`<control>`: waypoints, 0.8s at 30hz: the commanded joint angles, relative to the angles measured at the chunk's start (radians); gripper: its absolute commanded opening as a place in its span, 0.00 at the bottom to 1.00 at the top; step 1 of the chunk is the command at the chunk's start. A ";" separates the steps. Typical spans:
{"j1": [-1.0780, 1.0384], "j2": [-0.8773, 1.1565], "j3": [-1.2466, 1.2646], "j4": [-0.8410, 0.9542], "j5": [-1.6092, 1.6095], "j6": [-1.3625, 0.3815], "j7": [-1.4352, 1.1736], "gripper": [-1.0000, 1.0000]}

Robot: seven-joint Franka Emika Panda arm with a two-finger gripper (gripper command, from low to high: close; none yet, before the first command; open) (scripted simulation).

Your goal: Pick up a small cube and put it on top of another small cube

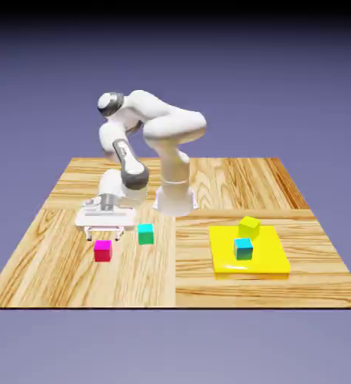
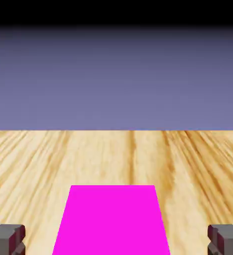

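The pink cube (image 1: 102, 250) sits on the desk (image 1: 51, 262), just under the tool (image 1: 103, 234), which is spread wide and holds nothing; likely light, stiff and smooth, best pinched across two opposite flat sides; the hand view crops its lower part, and the lime cube (image 1: 248, 226) isn't in it

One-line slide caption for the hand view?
Open hand lined up on the magenta-pink cube, fingertips wide on either side, wooden table beyond.
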 commanded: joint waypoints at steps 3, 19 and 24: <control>0.047 -0.028 -0.003 0.028 0.019 0.027 -0.011 0.00; 0.135 0.179 0.244 -0.143 0.178 -0.340 -0.078 0.00; 0.316 0.219 0.377 -0.162 0.324 -0.475 -0.148 0.00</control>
